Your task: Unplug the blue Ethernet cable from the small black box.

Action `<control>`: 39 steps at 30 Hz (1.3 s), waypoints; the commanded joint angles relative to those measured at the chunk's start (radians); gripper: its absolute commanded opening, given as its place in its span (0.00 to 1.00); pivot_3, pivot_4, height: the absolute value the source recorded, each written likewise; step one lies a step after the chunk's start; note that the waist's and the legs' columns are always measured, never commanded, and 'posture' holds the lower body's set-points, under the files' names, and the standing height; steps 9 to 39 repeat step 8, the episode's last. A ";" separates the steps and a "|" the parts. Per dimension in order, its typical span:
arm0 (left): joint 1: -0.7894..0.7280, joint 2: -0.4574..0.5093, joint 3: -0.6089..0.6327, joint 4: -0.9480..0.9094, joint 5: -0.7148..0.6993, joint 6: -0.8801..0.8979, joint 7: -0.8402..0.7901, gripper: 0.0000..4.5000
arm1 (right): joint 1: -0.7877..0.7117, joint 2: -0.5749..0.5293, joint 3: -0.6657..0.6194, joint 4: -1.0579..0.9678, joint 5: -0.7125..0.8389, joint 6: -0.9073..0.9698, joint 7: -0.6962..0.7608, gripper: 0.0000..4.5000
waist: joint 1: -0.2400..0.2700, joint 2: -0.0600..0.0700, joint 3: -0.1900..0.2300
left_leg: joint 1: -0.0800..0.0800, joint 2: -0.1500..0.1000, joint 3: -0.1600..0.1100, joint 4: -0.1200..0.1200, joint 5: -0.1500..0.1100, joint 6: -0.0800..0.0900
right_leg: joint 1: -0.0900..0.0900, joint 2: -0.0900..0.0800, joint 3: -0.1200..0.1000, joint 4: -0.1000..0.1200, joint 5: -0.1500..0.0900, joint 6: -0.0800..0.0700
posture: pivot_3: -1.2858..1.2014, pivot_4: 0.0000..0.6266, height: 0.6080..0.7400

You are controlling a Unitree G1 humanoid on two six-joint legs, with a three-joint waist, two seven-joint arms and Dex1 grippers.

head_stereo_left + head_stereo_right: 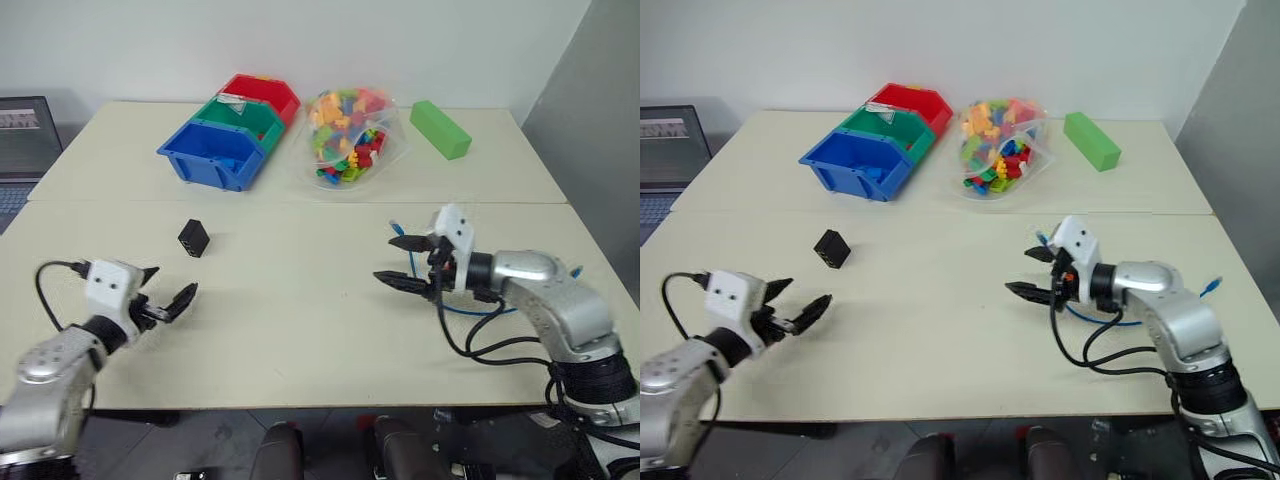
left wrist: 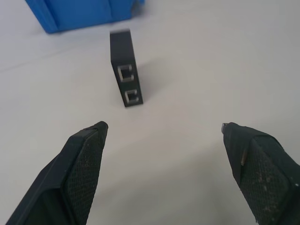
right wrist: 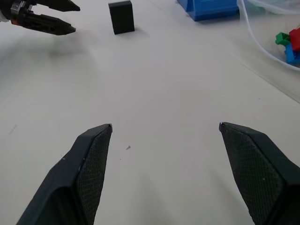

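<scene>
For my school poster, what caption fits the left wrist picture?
Open left gripper facing the small black box, standing on the table with both ports empty.

bins (image 1: 235,130): blue, green, red, in a row at 11 o'clock on the worktop (image 1: 300,330)
brick bag (image 1: 348,140): 12 o'clock
green block (image 1: 440,129): 1 o'clock

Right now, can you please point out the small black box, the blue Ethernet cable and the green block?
small black box (image 2: 125,70): left wrist view, upper side face.
blue Ethernet cable (image 1: 1210,288): right eye view, plug end.
green block (image 1: 440,129): left eye view, top face.
</scene>
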 commanded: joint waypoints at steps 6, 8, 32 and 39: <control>0.030 0.107 0.099 -0.088 -0.140 0.144 -0.161 0.92 | -0.010 -0.088 -0.079 0.038 0.057 -0.006 0.083 0.86 | -0.001 0.000 0.000 | 0.000 0.000 0.001 0.000 0.000 0.000 | 0.000 0.000 0.001 0.000 0.000 0.000 | 0.52 0.24 1.00; 0.032 0.111 0.093 -0.092 -0.146 0.147 -0.184 0.92 | -0.012 -0.091 -0.081 0.044 0.055 -0.009 0.084 0.86 | -0.001 0.000 0.000 | 0.000 0.000 0.001 0.000 0.000 0.000 | 0.000 0.000 0.001 0.000 0.000 0.000 | 0.52 0.24 1.00; 0.032 0.111 0.093 -0.092 -0.146 0.147 -0.184 0.92 | -0.012 -0.091 -0.081 0.044 0.055 -0.009 0.084 0.86 | -0.001 0.000 0.000 | 0.000 0.000 0.001 0.000 0.000 0.000 | 0.000 0.000 0.001 0.000 0.000 0.000 | 0.52 0.24 1.00; 0.032 0.111 0.093 -0.092 -0.146 0.147 -0.184 0.92 | -0.012 -0.091 -0.081 0.044 0.055 -0.009 0.084 0.86 | -0.001 0.000 0.000 | 0.000 0.000 0.001 0.000 0.000 0.000 | 0.000 0.000 0.001 0.000 0.000 0.000 | 0.52 0.24 1.00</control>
